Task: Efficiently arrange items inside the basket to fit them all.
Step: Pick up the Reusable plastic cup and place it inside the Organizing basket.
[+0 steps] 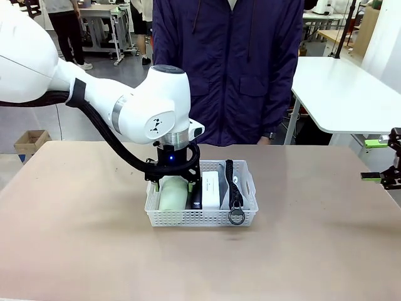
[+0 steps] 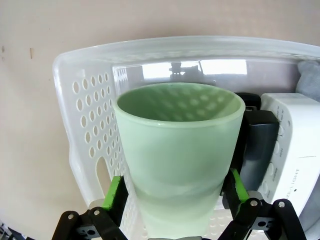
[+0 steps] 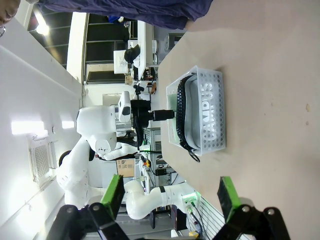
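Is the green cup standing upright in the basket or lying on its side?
On its side: the cup lies lengthwise in the basket, left of the stapler.

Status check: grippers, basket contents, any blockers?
Left gripper open astride pale green cup, lying in basket. Right gripper open, off to the side. Stapler, clock, pouch packed alongside. No blockers seen.

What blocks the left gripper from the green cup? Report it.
Nothing visible does. The left gripper is open with its pads on either side of the green cup, which already lies in the basket beside the stapler.
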You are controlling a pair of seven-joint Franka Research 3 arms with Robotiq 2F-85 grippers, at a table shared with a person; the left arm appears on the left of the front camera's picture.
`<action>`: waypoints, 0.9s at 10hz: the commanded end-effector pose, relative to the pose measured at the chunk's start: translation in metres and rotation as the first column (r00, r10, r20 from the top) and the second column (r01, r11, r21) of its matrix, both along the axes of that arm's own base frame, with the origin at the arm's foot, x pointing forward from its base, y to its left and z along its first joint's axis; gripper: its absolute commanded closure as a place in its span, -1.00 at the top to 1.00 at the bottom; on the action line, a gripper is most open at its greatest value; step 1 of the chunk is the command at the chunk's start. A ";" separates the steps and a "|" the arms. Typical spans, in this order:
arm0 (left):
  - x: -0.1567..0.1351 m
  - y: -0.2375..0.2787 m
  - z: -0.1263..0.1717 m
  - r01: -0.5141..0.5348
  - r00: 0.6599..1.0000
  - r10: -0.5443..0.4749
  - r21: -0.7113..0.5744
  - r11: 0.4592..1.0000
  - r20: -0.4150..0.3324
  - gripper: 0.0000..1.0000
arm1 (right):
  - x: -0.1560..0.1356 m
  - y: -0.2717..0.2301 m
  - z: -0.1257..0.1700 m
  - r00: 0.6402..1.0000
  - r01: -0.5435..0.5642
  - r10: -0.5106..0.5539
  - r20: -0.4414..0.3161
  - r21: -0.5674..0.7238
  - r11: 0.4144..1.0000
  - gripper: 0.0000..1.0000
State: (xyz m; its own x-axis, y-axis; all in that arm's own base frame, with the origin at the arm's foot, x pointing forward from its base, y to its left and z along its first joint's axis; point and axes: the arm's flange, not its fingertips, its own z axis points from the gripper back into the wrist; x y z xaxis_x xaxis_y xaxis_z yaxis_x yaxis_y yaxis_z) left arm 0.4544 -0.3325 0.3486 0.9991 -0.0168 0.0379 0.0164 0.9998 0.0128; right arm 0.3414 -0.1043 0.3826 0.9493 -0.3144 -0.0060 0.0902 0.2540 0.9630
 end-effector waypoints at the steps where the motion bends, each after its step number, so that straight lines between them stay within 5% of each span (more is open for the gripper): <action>1: 0.001 -0.002 0.006 -0.017 1.000 0.017 0.010 1.000 0.021 1.00 | 0.000 0.000 0.004 1.000 0.003 -0.003 0.007 0.012 1.000 1.00; 6: -0.037 0.106 0.132 0.076 0.997 -0.083 -0.352 0.933 -0.005 1.00 | 0.000 0.000 0.004 1.000 0.003 -0.003 0.007 0.012 1.000 1.00; 8: -0.038 0.187 0.151 0.086 0.989 -0.138 -0.588 0.805 -0.044 1.00 | 0.000 0.000 0.004 1.000 0.003 -0.003 0.007 0.012 1.000 1.00; 9: -0.037 0.231 0.150 0.082 0.985 -0.169 -0.729 0.680 -0.047 1.00 | 0.000 0.000 0.004 1.000 0.003 -0.003 0.007 0.012 1.000 1.00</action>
State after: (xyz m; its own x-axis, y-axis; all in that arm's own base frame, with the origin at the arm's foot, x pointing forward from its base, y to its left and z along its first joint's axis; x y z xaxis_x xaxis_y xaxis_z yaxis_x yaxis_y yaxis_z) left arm 0.4135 -0.1451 0.5194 0.9885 -0.1282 0.0796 0.1496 0.7625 -0.6294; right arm 0.3413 -0.1043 0.3824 0.9493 -0.3144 -0.0067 0.0909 0.2538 0.9630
